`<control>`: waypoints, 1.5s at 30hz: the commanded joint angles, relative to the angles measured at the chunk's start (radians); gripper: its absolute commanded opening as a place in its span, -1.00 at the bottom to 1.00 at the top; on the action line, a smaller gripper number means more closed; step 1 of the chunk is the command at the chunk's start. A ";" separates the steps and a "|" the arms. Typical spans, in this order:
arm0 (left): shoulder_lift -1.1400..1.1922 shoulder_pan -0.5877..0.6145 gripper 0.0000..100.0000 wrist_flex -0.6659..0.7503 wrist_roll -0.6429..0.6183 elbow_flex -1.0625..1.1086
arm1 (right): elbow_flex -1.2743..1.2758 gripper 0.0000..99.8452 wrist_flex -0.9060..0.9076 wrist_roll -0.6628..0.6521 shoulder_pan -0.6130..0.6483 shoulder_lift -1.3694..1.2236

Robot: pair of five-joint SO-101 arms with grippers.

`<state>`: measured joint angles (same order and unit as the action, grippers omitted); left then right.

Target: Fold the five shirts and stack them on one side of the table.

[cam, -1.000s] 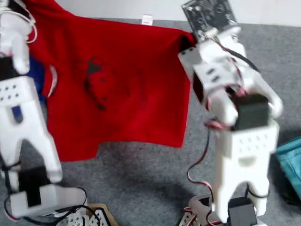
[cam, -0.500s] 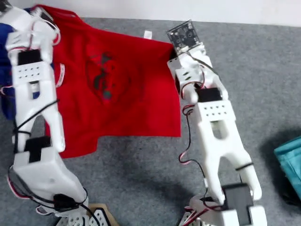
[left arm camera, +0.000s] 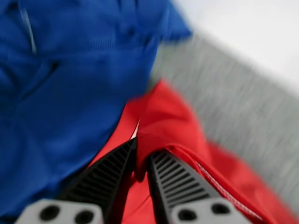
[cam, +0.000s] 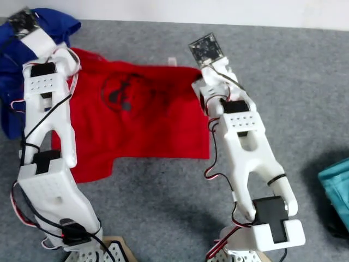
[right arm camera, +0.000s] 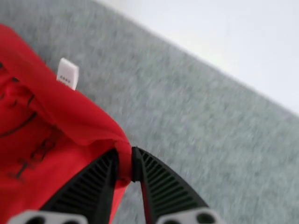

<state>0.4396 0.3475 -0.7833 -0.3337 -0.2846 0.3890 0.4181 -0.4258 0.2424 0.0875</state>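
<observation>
Red shirt [cam: 136, 120] lies spread on the grey table [cam: 283, 82], with its far edge pinched at both corners. The left gripper [left arm camera: 141, 156] is clamped on the corner touching the blue shirt [cam: 22, 60], and the right gripper [right arm camera: 125, 157] on the opposite corner. Probable step: laying out for the first fold. The next move calls for both corners to be carried evenly.

Two white arms extend up-frame, left arm [cam: 50, 123] at the left edge, right arm [cam: 245, 143] right of centre; left gripper [left arm camera: 142, 149] and right gripper [right arm camera: 125, 156] each nip the red shirt's [cam: 147, 120] edge.
</observation>
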 commanded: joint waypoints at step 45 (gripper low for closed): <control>-0.835 0.151 -0.66 -0.664 0.562 0.725 | 0.631 -0.86 0.225 0.051 0.094 0.650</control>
<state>-0.2800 0.4687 -1.4676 0.2186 0.3598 1.0257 0.6575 -0.3813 0.3468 0.7043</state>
